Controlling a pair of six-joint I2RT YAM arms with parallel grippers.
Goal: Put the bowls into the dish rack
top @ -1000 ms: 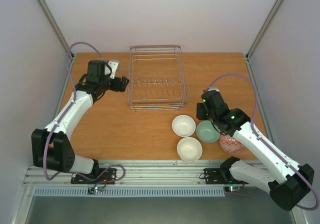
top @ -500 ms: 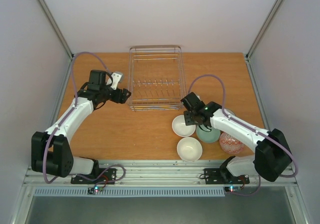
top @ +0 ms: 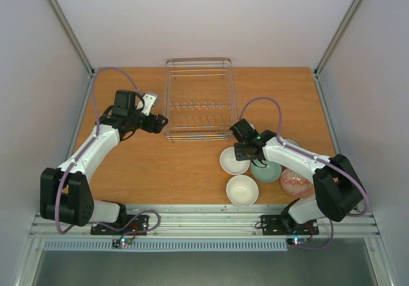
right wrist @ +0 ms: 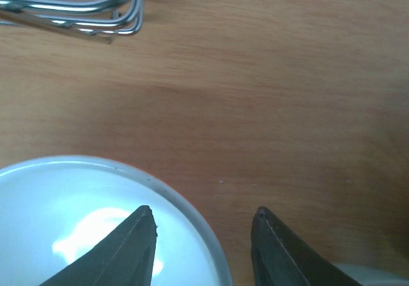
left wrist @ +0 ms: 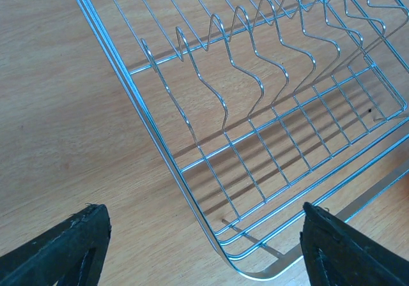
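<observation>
The wire dish rack (top: 199, 99) stands empty at the table's back middle; its near left corner fills the left wrist view (left wrist: 255, 126). My left gripper (top: 158, 124) is open at that corner. Five bowls sit at the front right: a white bowl (top: 233, 162), another white bowl (top: 242, 190), a mint-green bowl (top: 267, 170), a red-and-white patterned bowl (top: 295, 184) and one partly hidden behind my right arm. My right gripper (top: 241, 150) is open, straddling the far rim of the first white bowl (right wrist: 83, 228), one finger inside and one outside.
The rack's near right corner (right wrist: 96, 8) shows in the right wrist view. Grey walls close in the table on three sides. A metal rail (top: 204, 219) runs along the front edge by the arm bases.
My right arm swung left from over the mint-green bowl to the white bowl's rim and lowered a good way. My left gripper shifted a little nearer to the rack's front corner.
</observation>
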